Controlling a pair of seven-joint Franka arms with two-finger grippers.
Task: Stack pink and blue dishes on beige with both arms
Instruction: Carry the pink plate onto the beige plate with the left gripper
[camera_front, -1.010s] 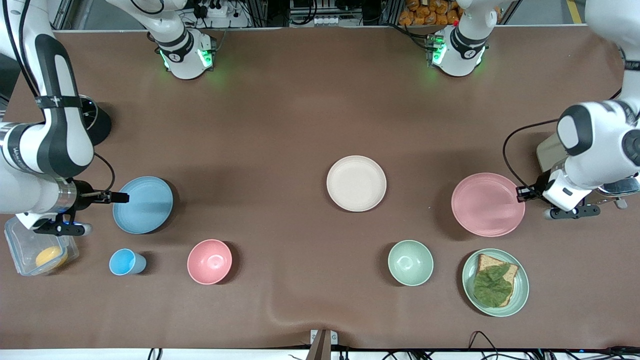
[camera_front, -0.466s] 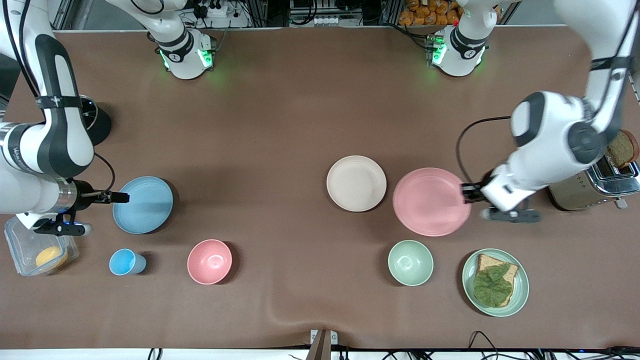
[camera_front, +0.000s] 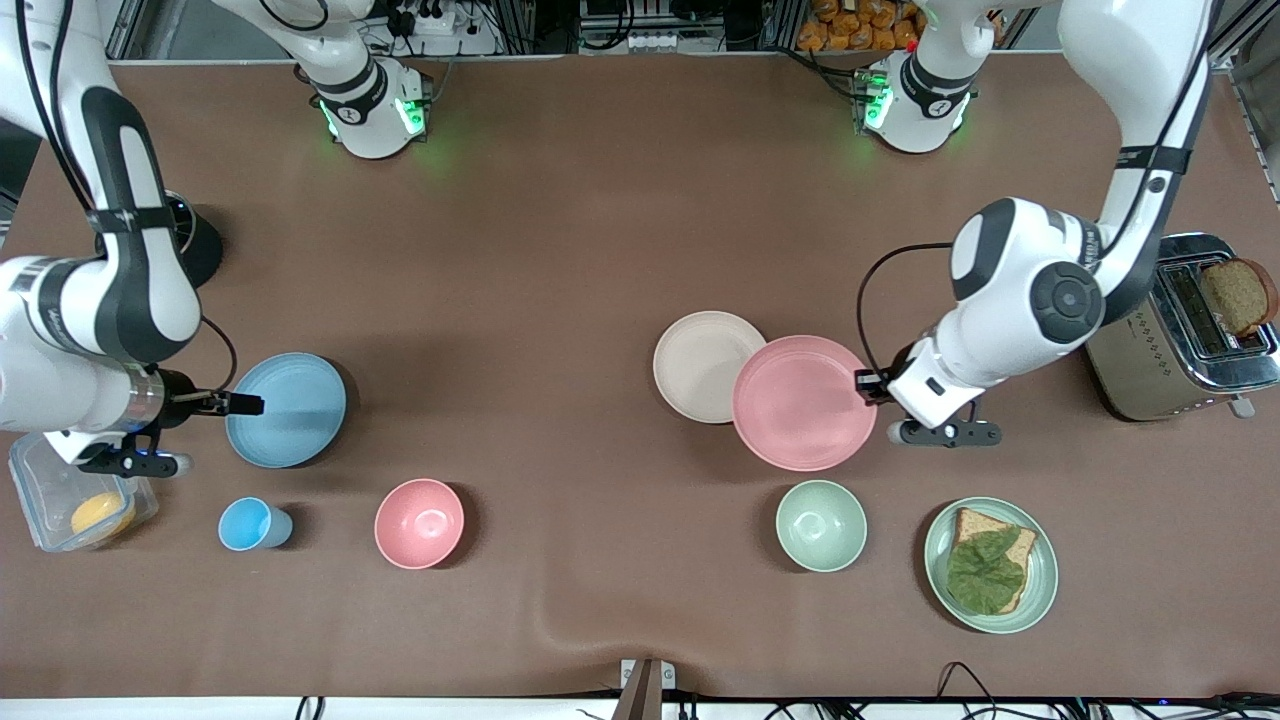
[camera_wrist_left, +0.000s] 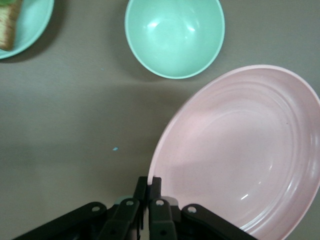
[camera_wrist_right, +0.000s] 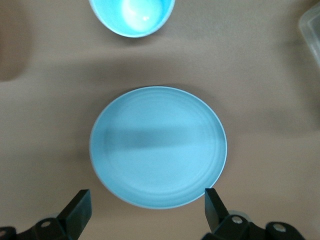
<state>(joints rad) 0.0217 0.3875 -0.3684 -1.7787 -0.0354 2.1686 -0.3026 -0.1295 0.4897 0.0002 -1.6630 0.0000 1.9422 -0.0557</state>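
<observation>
At the rim of the pale pink flat round matte plate (camera_front: 804, 402) the left gripper (camera_front: 866, 383) is clamped, carrying it, now overlapping the cream-beige flat round plate (camera_front: 700, 362), having travelled from near the toaster (camera_front: 1165, 345); next: centre, lower, release. Right gripper (camera_front: 248, 404) waits spread wide at the light blue flat round plate (camera_front: 288, 409).

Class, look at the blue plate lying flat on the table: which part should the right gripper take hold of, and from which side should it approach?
Probably the thin raised rim of the blue plate, at the edge toward the right arm's end of the table. The plate lies flat, so only its rim offers a pinchable lip. The right gripper is open at that edge, and could come in low with one finger over the rim and one under.
</observation>
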